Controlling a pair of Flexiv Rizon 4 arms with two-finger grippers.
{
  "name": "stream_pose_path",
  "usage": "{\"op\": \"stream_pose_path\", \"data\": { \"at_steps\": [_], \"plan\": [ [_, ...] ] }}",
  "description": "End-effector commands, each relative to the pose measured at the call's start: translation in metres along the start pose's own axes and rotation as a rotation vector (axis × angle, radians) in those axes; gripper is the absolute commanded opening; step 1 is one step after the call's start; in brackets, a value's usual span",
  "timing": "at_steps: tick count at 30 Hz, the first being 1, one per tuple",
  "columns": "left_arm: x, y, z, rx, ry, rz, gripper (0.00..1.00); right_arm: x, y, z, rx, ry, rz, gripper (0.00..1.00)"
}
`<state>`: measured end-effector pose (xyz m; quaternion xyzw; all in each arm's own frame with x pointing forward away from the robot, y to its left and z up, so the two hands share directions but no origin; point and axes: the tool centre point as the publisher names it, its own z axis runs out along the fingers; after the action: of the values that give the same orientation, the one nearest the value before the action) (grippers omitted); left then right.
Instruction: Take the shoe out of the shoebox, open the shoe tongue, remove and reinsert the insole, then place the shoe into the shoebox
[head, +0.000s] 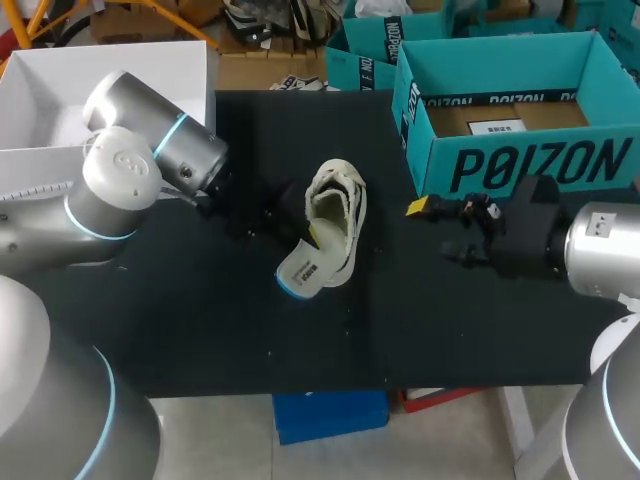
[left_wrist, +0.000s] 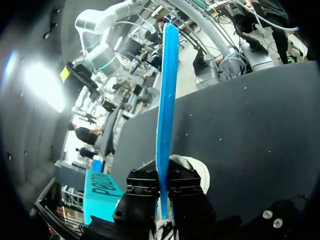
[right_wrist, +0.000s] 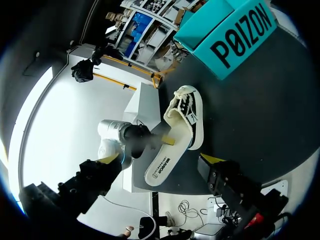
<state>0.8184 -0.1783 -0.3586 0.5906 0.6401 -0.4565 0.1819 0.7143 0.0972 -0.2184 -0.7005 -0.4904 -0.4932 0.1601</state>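
Left claw (left_wrist: 162, 182) is clamped tight on the blue-edged insole (left_wrist: 165, 100), which runs edge-on straight out ahead of its fingers. The cream shoe (head: 340, 205) lies on the black table (head: 200, 330) just under and beyond that claw, with the insole half out of it. Right claw (right_wrist: 159, 160) gapes wide and grips nothing. The shoe is ahead of it and the teal shoebox (head: 520, 165) is close beside it.

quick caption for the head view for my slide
Left gripper pinches the insole, partly out of the shoe on the table; right gripper open beside the teal shoebox.
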Motion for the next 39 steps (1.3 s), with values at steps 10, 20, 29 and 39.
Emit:
{"op": "stream_pose_path", "data": {
  "at_steps": [10, 20, 29, 39],
  "plan": [
    [-0.005, 0.021, 0.003, -0.024, 0.033, 0.016, 0.0, 0.0, 0.0, -0.001, 0.001, 0.0, 0.0, 1.0],
    [-0.004, 0.034, 0.007, -0.075, 0.051, 0.033, 0.0, 0.0, 0.0, -0.001, 0.001, 0.0, 0.0, 1.0],
    [-0.004, 0.047, 0.007, -0.107, 0.067, 0.029, 0.0, 0.0, 0.0, -0.001, 0.001, 0.0, 0.0, 1.0],
    [-0.006, 0.048, 0.004, -0.118, 0.053, 0.02, 0.2, 0.0, 0.0, -0.001, 0.001, 0.0, 0.0, 1.0]
  ]
}}
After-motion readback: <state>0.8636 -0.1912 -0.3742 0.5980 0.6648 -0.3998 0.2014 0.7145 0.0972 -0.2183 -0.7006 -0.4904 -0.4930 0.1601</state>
